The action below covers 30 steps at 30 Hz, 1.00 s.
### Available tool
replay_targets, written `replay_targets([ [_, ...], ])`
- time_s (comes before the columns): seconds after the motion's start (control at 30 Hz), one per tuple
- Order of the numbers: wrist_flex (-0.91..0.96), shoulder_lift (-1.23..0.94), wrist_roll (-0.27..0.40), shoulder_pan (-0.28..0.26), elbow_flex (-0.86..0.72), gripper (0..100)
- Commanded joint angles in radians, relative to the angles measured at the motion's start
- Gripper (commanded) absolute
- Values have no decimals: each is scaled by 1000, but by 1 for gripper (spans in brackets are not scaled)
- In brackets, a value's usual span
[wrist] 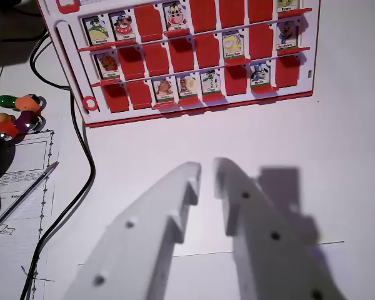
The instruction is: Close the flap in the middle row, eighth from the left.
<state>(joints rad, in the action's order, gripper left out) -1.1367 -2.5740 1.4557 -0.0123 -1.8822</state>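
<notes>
We judge the target flap (pixel 287 34) to be a light, stiff plastic tile on a hinge at its base, best handled not by gripping but by pushing its upper edge with one fingertip (pixel 190 170) until it tips flat. It shows as a small card bearing a cartoon face with a name strip beneath, standing upright in the middle row of the red game board (pixel 194 53), well ahead of the fingers and off towards the wrist view's right. Our gripper (pixel 207 169) holds nothing, its two white fingers nearly together with only a narrow gap between the tips, above bare white table (pixel 337 137) short of the board.
</notes>
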Motion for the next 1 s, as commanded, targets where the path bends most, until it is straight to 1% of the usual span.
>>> replay_targets([
  [0.0, 41, 26, 5, 3, 103, 2],
  [0.37, 41, 46, 2, 6, 107, 2],
  [0.53, 34, 118, -25, 15, 158, 2],
  [0.63, -15, 207, -44, 26, 238, 2],
  [0.8, -112, 400, -86, 52, 442, 2],
  [0.97, -135, 548, -95, 97, 571, 2],
])
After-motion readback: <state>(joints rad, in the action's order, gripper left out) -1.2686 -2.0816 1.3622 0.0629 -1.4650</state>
